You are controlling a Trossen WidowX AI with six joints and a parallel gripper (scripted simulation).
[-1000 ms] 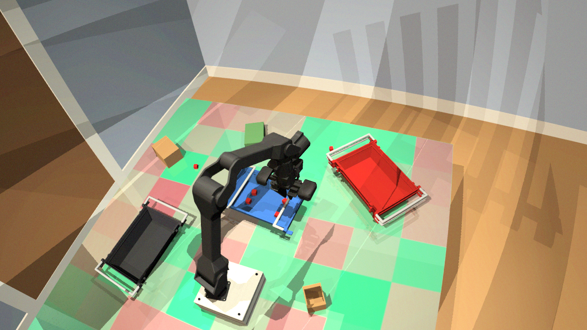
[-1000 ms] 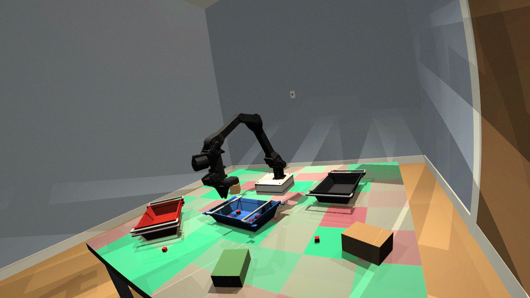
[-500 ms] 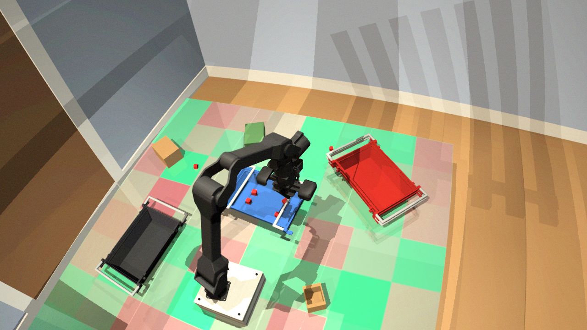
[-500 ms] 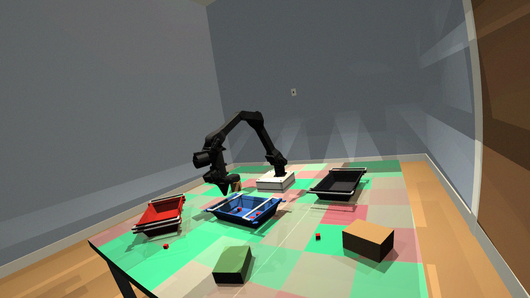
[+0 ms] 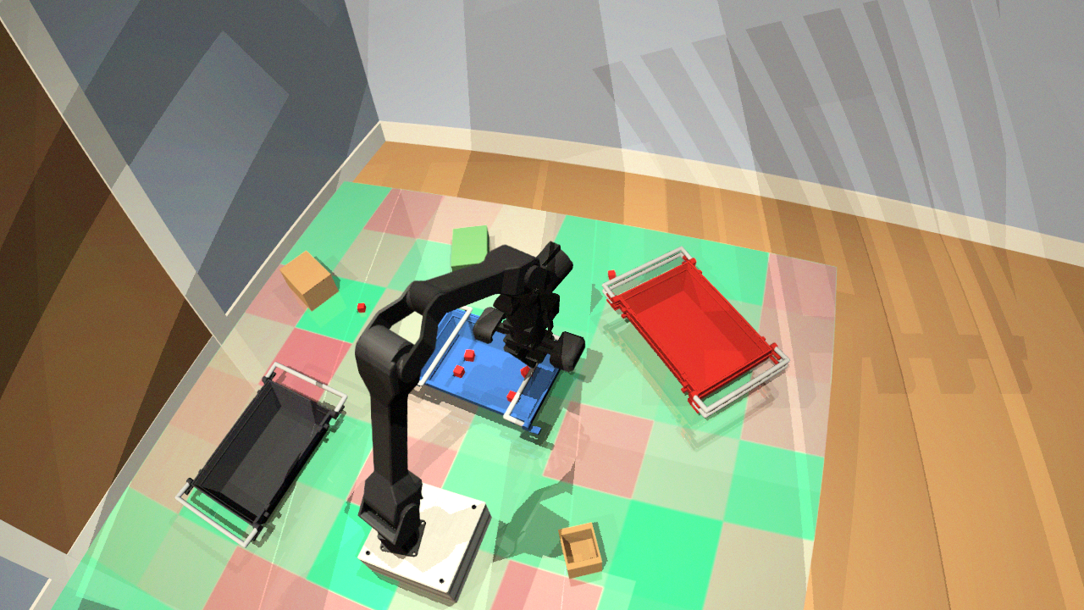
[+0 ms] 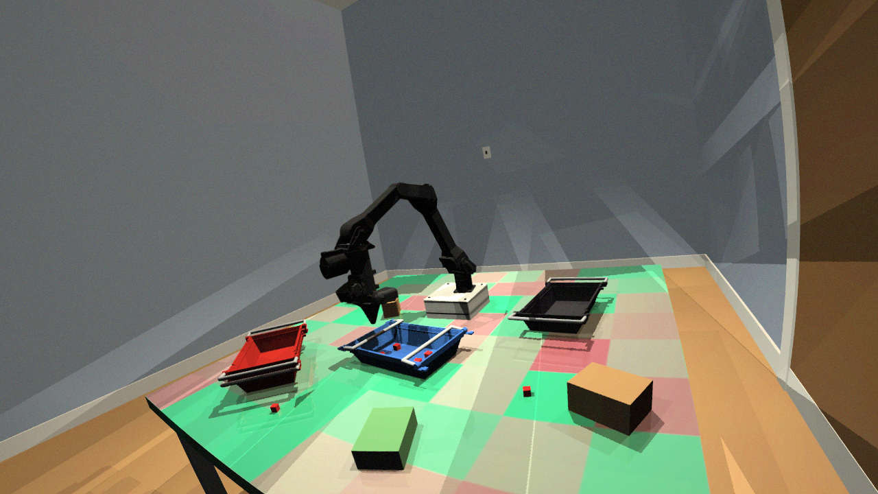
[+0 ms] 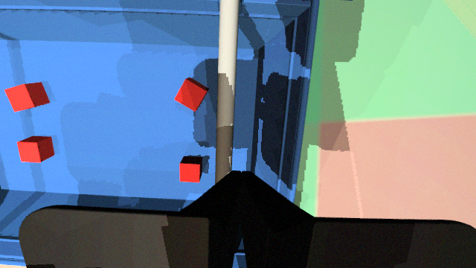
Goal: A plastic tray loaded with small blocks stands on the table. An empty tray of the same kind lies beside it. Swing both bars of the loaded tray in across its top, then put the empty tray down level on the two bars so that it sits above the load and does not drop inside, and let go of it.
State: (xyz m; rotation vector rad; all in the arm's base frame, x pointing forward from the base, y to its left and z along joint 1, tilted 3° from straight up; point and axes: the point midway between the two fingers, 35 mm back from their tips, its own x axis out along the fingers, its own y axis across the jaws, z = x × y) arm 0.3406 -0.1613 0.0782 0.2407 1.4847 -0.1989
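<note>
Open air above blue tray [image 6: 402, 348], both bars [image 6: 426, 345] across its top.

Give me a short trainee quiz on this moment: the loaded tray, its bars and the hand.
1. True or false: both wire bars of the blue tray lie in across its top.
2. The hand is: A) open; B) shut on a bar; C) shut, holding nothing.
3. How many red blocks lie inside the blue tray?

Key: 1 true. 2 C: the fingers meet above the bar and nothing is between them. 3 four.
</note>
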